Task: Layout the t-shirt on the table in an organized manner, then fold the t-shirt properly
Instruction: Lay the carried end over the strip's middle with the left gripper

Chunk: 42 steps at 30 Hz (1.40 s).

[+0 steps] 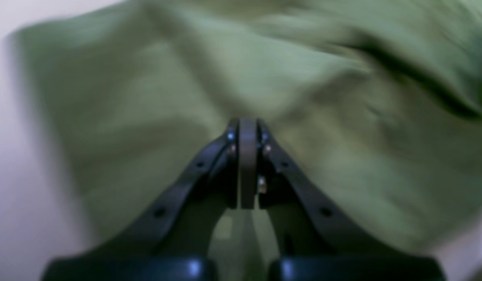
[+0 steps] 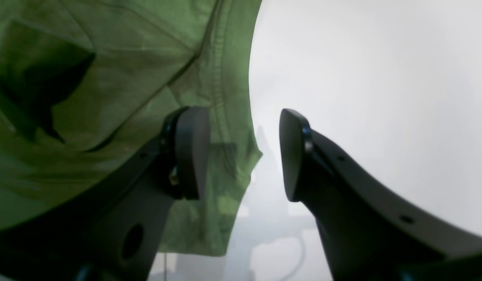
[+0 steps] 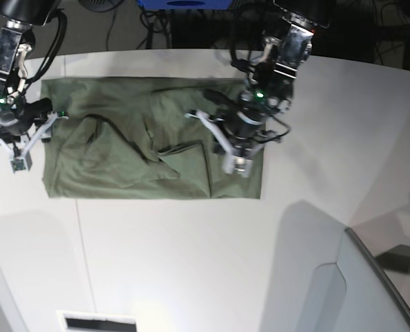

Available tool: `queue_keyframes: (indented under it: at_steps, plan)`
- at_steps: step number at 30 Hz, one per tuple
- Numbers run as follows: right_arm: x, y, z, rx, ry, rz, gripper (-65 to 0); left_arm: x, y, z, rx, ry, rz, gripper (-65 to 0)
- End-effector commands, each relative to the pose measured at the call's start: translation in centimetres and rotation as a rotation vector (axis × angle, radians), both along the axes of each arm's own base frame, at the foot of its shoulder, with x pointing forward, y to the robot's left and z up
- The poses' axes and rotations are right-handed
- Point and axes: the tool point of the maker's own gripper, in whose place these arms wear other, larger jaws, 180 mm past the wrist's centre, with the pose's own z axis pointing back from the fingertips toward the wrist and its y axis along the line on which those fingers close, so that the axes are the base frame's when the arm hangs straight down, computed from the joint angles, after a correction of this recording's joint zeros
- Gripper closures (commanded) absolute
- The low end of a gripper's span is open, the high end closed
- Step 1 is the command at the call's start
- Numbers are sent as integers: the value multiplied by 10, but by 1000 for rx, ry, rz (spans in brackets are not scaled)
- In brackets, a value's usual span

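Note:
The olive-green t-shirt (image 3: pixel 122 162) lies spread but wrinkled on the white table (image 3: pixel 191 263), with a raised fold across its middle. My left gripper (image 3: pixel 236 164) is over the shirt's right part. In the left wrist view it (image 1: pixel 247 125) is shut, its pads pressed together on the t-shirt (image 1: pixel 147 97), and the cloth puckers toward the tips. That view is blurred. My right gripper (image 3: pixel 21 149) stands open at the shirt's left edge. In the right wrist view it (image 2: pixel 245 156) straddles the hem of the t-shirt (image 2: pixel 108 78), one finger over cloth and the other over bare table (image 2: pixel 362 78).
Cables and dark equipment (image 3: pixel 191 21) sit beyond the table's far edge. A grey panel (image 3: pixel 370 283) rises at the lower right. A white box (image 3: pixel 97 321) shows at the bottom edge. A thin seam (image 3: pixel 84 256) runs across the table's front part.

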Motion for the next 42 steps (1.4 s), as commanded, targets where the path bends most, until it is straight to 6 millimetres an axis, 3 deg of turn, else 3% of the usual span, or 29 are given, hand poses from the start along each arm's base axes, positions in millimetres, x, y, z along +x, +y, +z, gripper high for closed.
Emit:
queue_keyframes:
  at_steps: [1,6,13,20,24,31,38,42]
  plan:
    - [11,-4,11,-12,-47,0,-279,10,8,11,-8,-43,28,0]
    - [20,-2,17,-5,-94,5,-279,12,28,8,-46,-31,157,0]
    - [20,-1,17,-3,-97,5,-279,14,10,0,-195,27,194,0]
    - [20,-4,18,-10,-97,5,-279,11,5,-12,-219,69,204,0]
    - [20,-3,18,-8,-97,5,-279,15,-16,-8,-222,63,141,0]
    - [20,-2,17,-5,-97,4,-279,18,-32,-27,-226,123,128,0]
    - [20,-3,17,-7,-97,5,-279,52,-63,-1,-244,57,54,0]
    - [20,-4,17,-9,-97,5,-279,68,-87,0,-250,70,19,0]
